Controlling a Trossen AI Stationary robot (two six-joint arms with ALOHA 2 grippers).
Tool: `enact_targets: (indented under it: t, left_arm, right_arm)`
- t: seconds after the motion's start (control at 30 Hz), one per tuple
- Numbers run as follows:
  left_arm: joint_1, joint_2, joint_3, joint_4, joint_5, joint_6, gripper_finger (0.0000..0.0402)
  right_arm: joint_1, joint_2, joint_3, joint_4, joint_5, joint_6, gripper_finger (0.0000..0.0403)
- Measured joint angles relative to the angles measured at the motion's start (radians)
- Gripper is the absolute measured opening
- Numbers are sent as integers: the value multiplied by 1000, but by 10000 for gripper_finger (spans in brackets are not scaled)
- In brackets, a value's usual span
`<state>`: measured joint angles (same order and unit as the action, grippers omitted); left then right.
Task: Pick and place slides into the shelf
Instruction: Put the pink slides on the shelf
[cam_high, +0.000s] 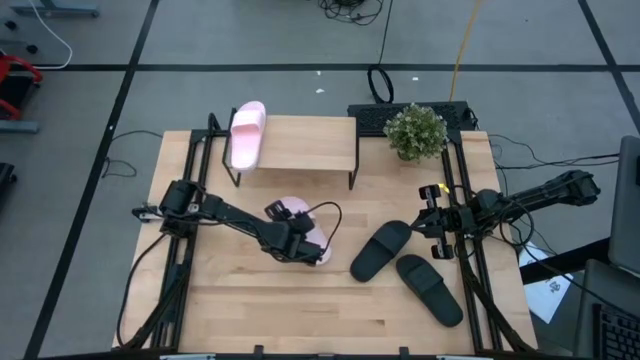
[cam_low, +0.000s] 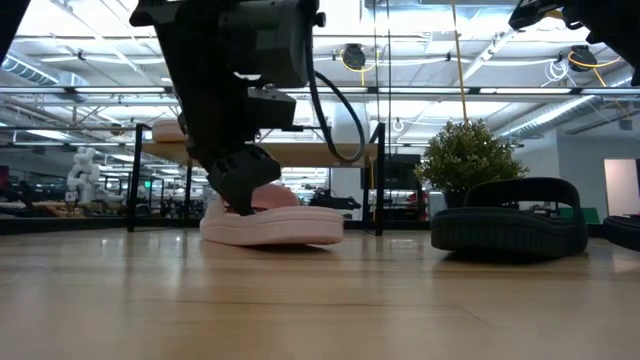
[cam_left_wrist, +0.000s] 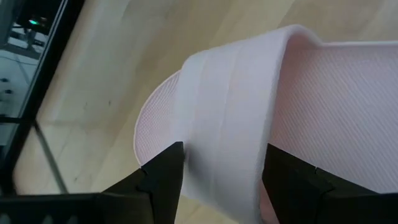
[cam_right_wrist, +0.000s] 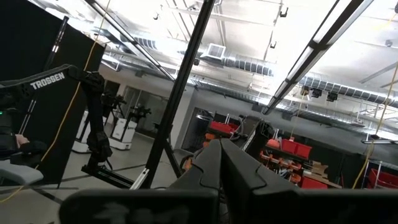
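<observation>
My left claw (cam_high: 300, 243) is down at the middle of the table (cam_high: 250, 310), its fingers (cam_left_wrist: 163, 177) spread to either side of the wide strap of a pink slide (cam_left_wrist: 249, 124), one on each edge of the strap. I cannot tell whether they press it yet. This slide (cam_low: 272, 222) lies flat on the wood, sole down, in front of the shelf (cam_high: 300, 140). From above most of it hides under my wrist, so I cannot tell which way its long axis runs.

I count four slides: two pink, two black. The other pink one (cam_high: 246, 134) lies on the left end of the shelf's top board, long axis running front to back. The two black ones sit right of centre on the table: one (cam_high: 381, 250) angled toward the far right, the other (cam_high: 429, 288) just beside it, angled toward the near right.

My right claw (cam_high: 437, 222) waits at the table's right edge with its fingers together, near one potted plant (cam_high: 415, 131).
</observation>
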<state>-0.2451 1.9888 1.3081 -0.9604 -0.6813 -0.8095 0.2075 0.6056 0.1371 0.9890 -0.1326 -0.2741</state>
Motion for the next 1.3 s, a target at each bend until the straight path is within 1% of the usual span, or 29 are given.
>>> enact_targets:
  t: [0.1, 0.17, 0.27, 0.47, 0.5, 0.77, 0.9, 1.03, 1.13, 1.3]
  left_arm:
    - [0, 0, -2, -2, -13, -10, 207]
    - [0, 0, -3, -2, -23, -9, 190]
    - [0, 0, -3, -1, -26, -4, 144]
    - [-5, 0, -3, -1, -11, 30, 27]
    - [-6, 0, -3, -1, -10, 31, 14]
    - [-21, 0, -2, 1, -7, 50, 4]
    - [-57, 0, 38, -29, 0, 59, 3]
    - [-112, 2, 123, -70, 6, 91, 2]
    - [-152, 2, 219, -164, -6, 87, 2]
    - [-207, 2, 412, -385, -104, 11, 1]
  right_arm:
    - [0, 0, 0, 0, 0, 0, 0]
    - [0, 0, 0, -2, 0, 0, 0]
    - [0, 0, 0, -8, 0, 0, 0]
    - [0, 0, 0, -19, 0, 0, 0]
    - [0, -1, 0, -22, 0, 0, 0]
    - [0, 0, 0, -31, 0, 4, 0]
    - [0, -1, 0, -31, 0, 3, 0]
    - [0, -1, 0, -30, 0, 2, 0]
    - [0, -1, 0, -30, 0, 2, 0]
    - [0, -1, 0, -30, 0, 1, 0]
